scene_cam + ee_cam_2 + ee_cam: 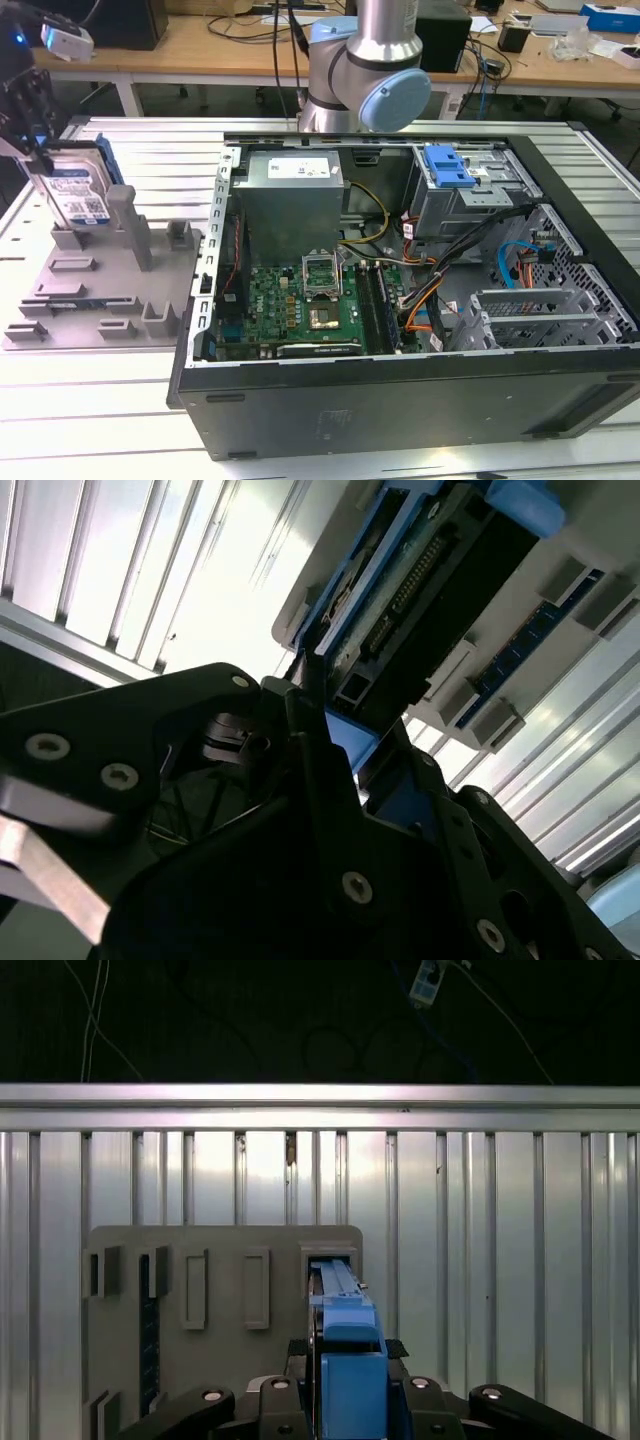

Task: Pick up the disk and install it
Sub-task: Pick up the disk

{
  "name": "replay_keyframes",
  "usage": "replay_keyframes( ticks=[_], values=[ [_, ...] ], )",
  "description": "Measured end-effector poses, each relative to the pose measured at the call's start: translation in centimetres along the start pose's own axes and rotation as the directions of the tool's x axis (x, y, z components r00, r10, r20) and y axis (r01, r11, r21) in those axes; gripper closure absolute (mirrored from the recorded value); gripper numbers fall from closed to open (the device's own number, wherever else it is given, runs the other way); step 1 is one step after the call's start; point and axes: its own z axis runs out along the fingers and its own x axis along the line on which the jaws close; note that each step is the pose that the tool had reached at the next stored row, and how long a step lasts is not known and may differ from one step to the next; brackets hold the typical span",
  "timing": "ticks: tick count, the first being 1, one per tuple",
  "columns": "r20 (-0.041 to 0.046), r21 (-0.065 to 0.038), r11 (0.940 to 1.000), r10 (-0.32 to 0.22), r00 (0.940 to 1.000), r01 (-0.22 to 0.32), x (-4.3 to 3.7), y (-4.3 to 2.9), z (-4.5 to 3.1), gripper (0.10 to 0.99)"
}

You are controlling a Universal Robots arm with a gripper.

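In the exterior view I am watching the hand (42, 158) gripping the disk (78, 195) at its upper edge, over at the exterior view's left. The disk is standing upright on edge at the far corner of a grey fixture plate (100, 285), which is lying on the slatted aluminium bench (90, 400). The open computer case (400, 300) is sitting just beside the fixture toward the exterior view's right, and the arm's base (365, 70) is rising behind it. In the second wrist view I am looking along the black fingers (305, 705) at the disk's underside (420, 590), its circuit board and connector facing the camera and its light-blue bracket running along the edge. In the first wrist view the hand (347, 1348) is clamping the blue-framed disk (345, 1315) from both sides. The disk's far end is sitting at a slot in the fixture plate (220, 1260). I cannot tell whether it is clear of that slot.
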Motion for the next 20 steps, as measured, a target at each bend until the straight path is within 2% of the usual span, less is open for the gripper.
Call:
replay_keyframes(
  ticks=[1, 7, 11, 15, 17, 20],
  values=[
    [0.0000, 0.000, 1.0000, 0.000, 1.0000, 0.000, -0.01, 0.01, -0.53, 0.718],
    [0.0000, 0.000, 1.0000, -0.001, 1.0000, 0.001, -0.04, -0.01, -2.44, 0.718],
    [-0.0001, 0.000, 1.0000, -0.001, 1.0000, 0.001, -0.07, -0.04, -4.29, 0.718],
    [0.0000, 0.000, 1.0000, -0.001, 1.0000, 0.001, -0.10, -0.07, -6.41, 0.718],
    [0.0000, 0.000, 1.0000, -0.002, 1.0000, 0.002, -0.13, -0.13, -8.17, 0.718],
    [-0.0001, 0.000, 1.0000, -0.002, 1.0000, 0.002, -0.16, -0.22, -9.79, 0.718]
  ],
)
